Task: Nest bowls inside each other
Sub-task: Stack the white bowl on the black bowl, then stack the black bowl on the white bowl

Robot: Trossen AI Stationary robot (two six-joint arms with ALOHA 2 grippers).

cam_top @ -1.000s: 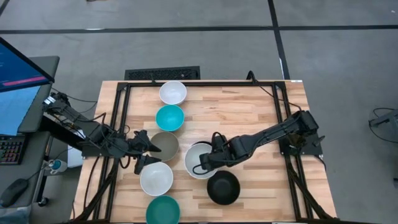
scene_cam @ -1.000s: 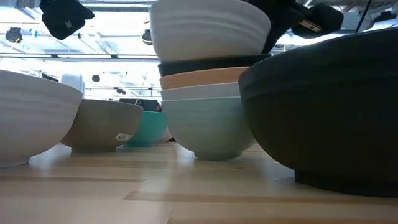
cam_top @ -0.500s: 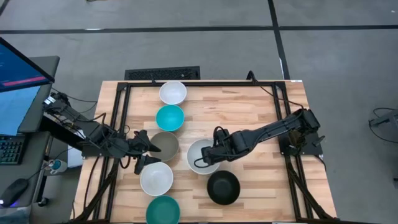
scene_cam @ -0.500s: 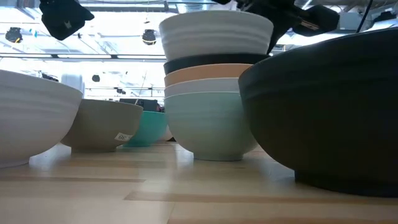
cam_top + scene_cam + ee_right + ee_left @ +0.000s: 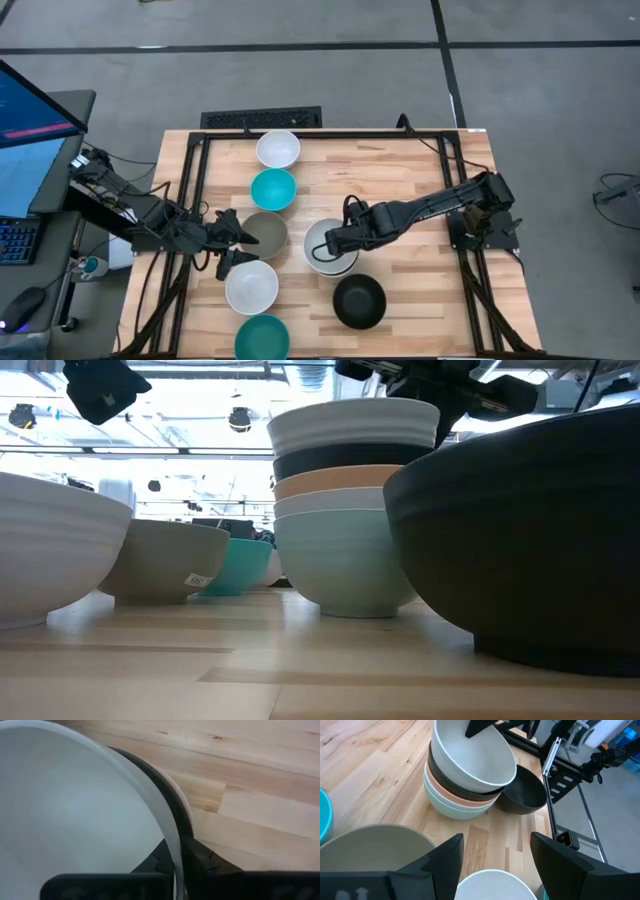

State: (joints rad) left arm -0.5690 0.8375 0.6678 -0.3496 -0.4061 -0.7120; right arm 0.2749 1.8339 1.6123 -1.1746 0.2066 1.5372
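A nested stack (image 5: pixel 345 510) stands mid-table on its mint green bottom bowl; above that come white, orange, black and a white top bowl (image 5: pixel 330 246). My right gripper (image 5: pixel 177 862) is shut on that top bowl. My left gripper (image 5: pixel 495 862) is open and hovers at the table's left, between the grey-taupe bowl (image 5: pixel 264 233) and a loose white bowl (image 5: pixel 251 286), touching neither. A lone black bowl (image 5: pixel 359 301) sits near the stack. White (image 5: pixel 278 148), turquoise (image 5: pixel 273 188) and dark teal (image 5: pixel 262 338) bowls stand apart along the left column. My right gripper holds the white top bowl by its rim (image 5: pixel 172 832), on the side toward the table's right. One finger (image 5: pixel 152 865) is inside the bowl and one (image 5: pixel 207 862) outside, pinching the wall. The fingers slant down from the right. The bowl sits upright, nested in the black bowl (image 5: pixel 350 460) beneath it.
The loose bowls form a column on the table's left half, and the lone black bowl (image 5: pixel 530 530) stands just nearside of the stack. Bare wood (image 5: pixel 420 160) lies on the far right. A black frame (image 5: pixel 190 200) borders the table, and a monitor (image 5: pixel 30 130) stands off to the left.
My right gripper has stayed at about the same height and shifted slightly toward the far edge. It has moved the white bowl from a tilted position above the stack until it sits level in the black bowl. The whole stack has slid slightly along the table.
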